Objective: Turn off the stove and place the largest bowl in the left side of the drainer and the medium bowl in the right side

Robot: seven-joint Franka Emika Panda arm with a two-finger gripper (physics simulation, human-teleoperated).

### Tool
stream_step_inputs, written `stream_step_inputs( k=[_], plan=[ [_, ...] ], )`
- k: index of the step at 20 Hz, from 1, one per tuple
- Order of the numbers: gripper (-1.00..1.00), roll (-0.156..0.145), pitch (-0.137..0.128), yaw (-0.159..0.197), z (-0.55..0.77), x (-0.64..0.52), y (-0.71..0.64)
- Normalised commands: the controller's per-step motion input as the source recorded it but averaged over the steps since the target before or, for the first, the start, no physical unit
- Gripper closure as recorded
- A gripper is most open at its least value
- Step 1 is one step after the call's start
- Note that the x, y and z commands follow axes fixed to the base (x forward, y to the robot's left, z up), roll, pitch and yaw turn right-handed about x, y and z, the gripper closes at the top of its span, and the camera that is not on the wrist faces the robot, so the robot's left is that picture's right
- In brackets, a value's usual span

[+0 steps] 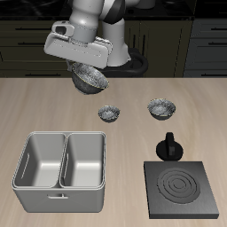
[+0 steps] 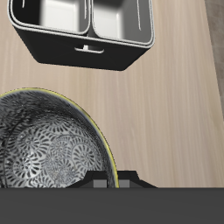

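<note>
My gripper (image 1: 87, 67) is shut on the rim of the largest bowl (image 1: 90, 80), a grey speckled bowl held tilted in the air above the back of the table. In the wrist view that bowl (image 2: 48, 149) fills the space just under the gripper (image 2: 112, 182). The medium bowl (image 1: 161, 108) rests on the table, farther toward the stove side. The drainer (image 1: 62, 187), with both compartments empty, stands near the front edge, forward of the held bowl, and shows in the wrist view too (image 2: 87, 54). The black stove (image 1: 200, 206) lies at the front, its knob (image 1: 168, 146) just behind it.
The smallest bowl (image 1: 108, 113) sits on the table between the held bowl and the drainer, a little behind the drainer's back rim. Dark cabinets line the wall behind the robot's base.
</note>
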Motion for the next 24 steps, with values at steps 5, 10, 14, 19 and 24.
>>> stream_step_inputs(
  k=[5,10,14,19,24],
  plan=[
    [1.00,-0.009,0.011,-0.016,0.06,0.40,0.34],
    [1.00,0.014,0.006,-0.002,0.11,0.29,0.30],
    [1.00,-0.010,0.009,0.005,0.13,0.38,-0.03],
    [1.00,-0.021,0.017,-0.009,0.08,0.27,-0.09],
    [1.00,-0.013,0.021,-0.016,0.09,0.28,-0.13]
  ],
)
